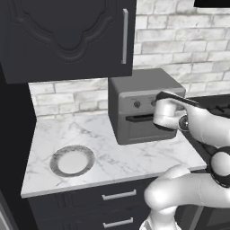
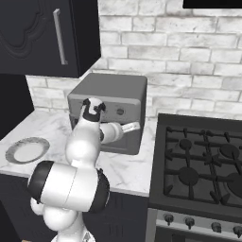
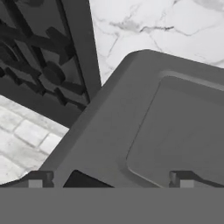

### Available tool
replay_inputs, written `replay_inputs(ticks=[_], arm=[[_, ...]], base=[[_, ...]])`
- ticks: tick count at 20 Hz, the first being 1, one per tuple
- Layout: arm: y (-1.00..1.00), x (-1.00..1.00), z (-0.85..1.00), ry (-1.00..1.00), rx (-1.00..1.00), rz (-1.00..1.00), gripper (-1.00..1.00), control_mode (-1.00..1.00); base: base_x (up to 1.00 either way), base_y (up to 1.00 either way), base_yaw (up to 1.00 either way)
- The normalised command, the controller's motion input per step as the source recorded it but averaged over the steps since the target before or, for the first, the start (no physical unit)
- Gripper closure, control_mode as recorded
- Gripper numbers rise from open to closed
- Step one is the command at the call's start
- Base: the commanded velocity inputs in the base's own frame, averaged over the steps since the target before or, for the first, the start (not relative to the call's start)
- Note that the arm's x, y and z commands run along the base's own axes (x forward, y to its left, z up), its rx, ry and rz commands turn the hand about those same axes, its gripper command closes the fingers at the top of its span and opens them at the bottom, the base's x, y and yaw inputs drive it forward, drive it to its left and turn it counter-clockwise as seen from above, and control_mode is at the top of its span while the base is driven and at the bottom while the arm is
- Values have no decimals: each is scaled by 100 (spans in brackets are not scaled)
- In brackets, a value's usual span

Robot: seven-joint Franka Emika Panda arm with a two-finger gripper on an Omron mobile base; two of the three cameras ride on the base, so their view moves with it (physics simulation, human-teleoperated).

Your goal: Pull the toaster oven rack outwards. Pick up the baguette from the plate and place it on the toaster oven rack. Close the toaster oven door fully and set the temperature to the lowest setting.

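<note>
The grey toaster oven (image 1: 134, 90) stands on the marble counter with its door (image 1: 137, 128) upright and shut, the dark bar handle (image 1: 138, 118) across the front. The rack and the baguette are hidden. The plate (image 1: 72, 161) lies bare at the counter's front left, also seen in the right base view as the plate (image 2: 27, 150). My gripper (image 1: 162, 110) hovers at the oven's front right, by the row of knobs (image 1: 137, 104), and covers the right end of that row. In the hand view the gripper (image 3: 109, 181) is open, fingertips (image 3: 36, 179) wide apart, with the oven's grey surface (image 3: 144, 122) close ahead.
A black stove with burner grates (image 2: 203, 160) adjoins the counter on the right. A dark wall cabinet (image 1: 67, 36) hangs above the counter's left. The brick wall (image 1: 179, 40) is behind the oven. The counter edge (image 1: 112, 179) runs along the front above drawers.
</note>
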Motion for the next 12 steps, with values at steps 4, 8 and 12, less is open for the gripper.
replay_inputs(ticks=[4, 8, 12], arm=[[17, 51, 97, 0, 0, 0, -100, -100], [0, 23, 100, 3, -2, 2, -100, -100], [0, 41, 100, 18, -11, 6, -100, -100]], base=[[0, 0, 0], [0, 0, 0], [0, 0, 0]])
